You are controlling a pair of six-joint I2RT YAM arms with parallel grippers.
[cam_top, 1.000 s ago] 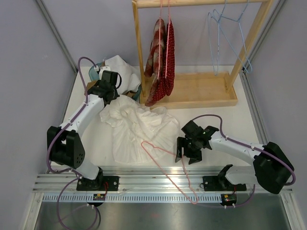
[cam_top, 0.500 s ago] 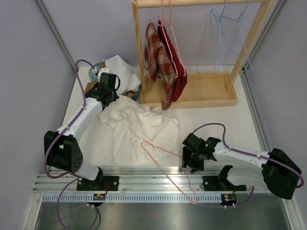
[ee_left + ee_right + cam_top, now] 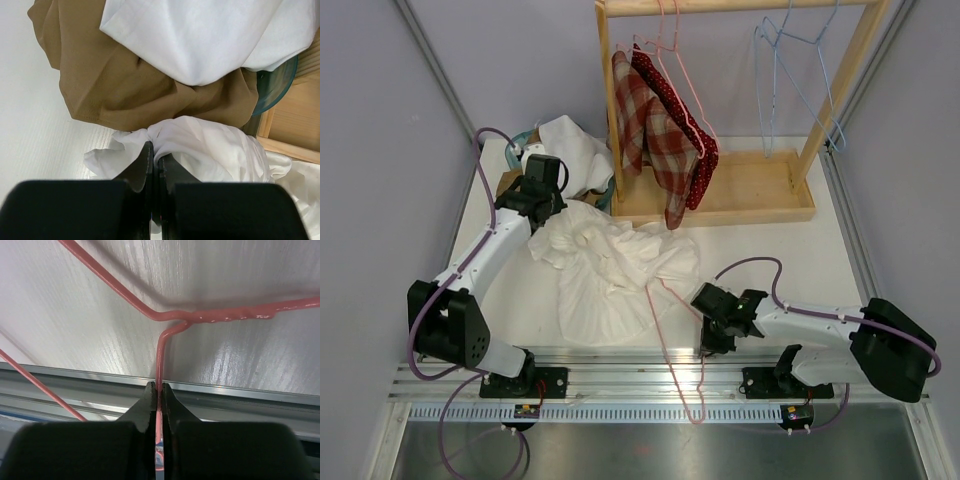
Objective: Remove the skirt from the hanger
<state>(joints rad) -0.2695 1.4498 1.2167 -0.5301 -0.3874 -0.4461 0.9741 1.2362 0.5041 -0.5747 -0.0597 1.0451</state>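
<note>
The white skirt [image 3: 610, 270] lies crumpled on the table between the arms. My left gripper [image 3: 544, 210] is shut on a fold at the skirt's far left edge; the left wrist view shows white cloth [image 3: 210, 150] pinched between the tips of that gripper [image 3: 154, 150]. The pink wire hanger [image 3: 702, 380] lies at the table's front, its upper end touching the skirt's right hem and its lower end reaching over the front rail. My right gripper [image 3: 708, 340] is shut on the hanger's wire; in the right wrist view the wire [image 3: 160, 355] runs between the jaws of that gripper [image 3: 159, 387].
A wooden rack [image 3: 720, 200] stands at the back with a red dotted garment [image 3: 700, 160] and a plaid one [image 3: 650, 130] on a pink hanger, and pale blue hangers [image 3: 785, 70]. A brown cloth [image 3: 125, 90] and a white cloth [image 3: 570, 145] are heaped behind the left gripper.
My right gripper closed on the hanger's wire and shifted toward the front rail. The hanger swung rightward, off the skirt's middle. The garments on the rack swung out to the right.
</note>
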